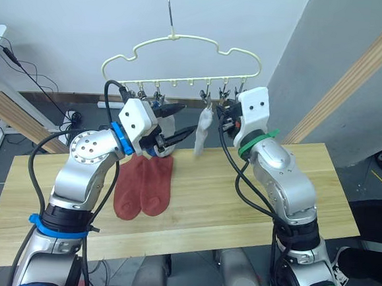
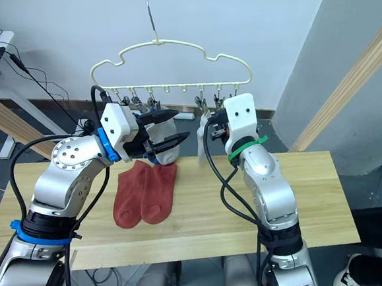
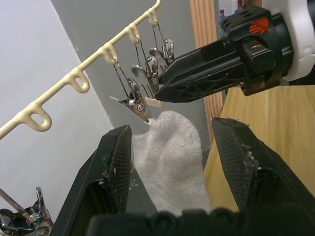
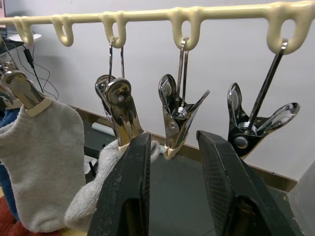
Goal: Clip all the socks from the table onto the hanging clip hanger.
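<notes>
Socks are partly hung: two light grey socks [image 4: 42, 162] dangle from metal clips [image 4: 120, 110] on the clip hanger [image 1: 184, 56], while two rust-red socks [image 1: 144, 187] lie flat on the table [image 1: 239, 206] below it. The left gripper [image 2: 169, 129] has its fingers spread wide around one hanging grey sock, grasping nothing, and the right gripper [image 4: 172, 157] sits at the neighbouring clips with its fingers parted and empty. The clipping step is still under way, so the next move likely calls for bringing the right gripper in to the clips by the hanging grey sock and closing it there.
</notes>
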You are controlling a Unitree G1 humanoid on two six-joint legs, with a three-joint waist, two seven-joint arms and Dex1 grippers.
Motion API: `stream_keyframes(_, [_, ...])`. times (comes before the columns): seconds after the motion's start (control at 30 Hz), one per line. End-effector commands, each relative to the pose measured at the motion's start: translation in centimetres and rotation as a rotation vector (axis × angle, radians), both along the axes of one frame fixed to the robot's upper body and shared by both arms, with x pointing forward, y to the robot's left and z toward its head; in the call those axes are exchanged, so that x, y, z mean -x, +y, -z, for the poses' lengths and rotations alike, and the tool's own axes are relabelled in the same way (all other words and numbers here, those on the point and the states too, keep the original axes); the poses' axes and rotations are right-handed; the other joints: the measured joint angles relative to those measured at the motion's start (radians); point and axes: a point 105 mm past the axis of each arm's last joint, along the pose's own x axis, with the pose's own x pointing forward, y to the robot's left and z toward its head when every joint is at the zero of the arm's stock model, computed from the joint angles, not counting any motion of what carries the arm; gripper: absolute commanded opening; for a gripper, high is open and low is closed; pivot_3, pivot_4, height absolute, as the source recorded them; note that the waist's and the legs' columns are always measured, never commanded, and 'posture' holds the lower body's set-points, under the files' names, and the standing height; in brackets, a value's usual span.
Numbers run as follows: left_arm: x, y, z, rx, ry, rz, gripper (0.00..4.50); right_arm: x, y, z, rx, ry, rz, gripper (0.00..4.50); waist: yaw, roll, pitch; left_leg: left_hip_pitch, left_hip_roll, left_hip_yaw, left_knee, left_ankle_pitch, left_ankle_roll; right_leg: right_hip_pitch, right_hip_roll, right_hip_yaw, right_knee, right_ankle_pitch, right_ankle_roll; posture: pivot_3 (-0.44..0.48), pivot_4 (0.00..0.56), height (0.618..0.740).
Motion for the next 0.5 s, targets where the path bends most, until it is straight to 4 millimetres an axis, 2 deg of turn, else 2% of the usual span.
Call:
stream_keyframes(0.03, [0.6,-0.4,-0.6,0.002,-0.045,0.014,2.83,0.2,0.3,-2.0,-0.014,-0.084,-0.017,1.51,0.0,0.0,0.0,0.0,0.0,0.0,0.0,0.0,0.0,0.0,0.0,0.0,0.0,0.0,0.0,-0.229,0.298,0.733])
stream_keyframes(0.5, [0.5,-0.6,-0.4,-0.001,-0.044,0.015,2.83,-0.5,1.7,-2.9,0.009,-0.129,-0.076,1.51,-0.001,0.0,0.0,0.0,0.0,0.0,0.0,0.0,0.0,0.0,0.0,0.0,0.0,0.0,0.0,-0.23,0.298,0.733])
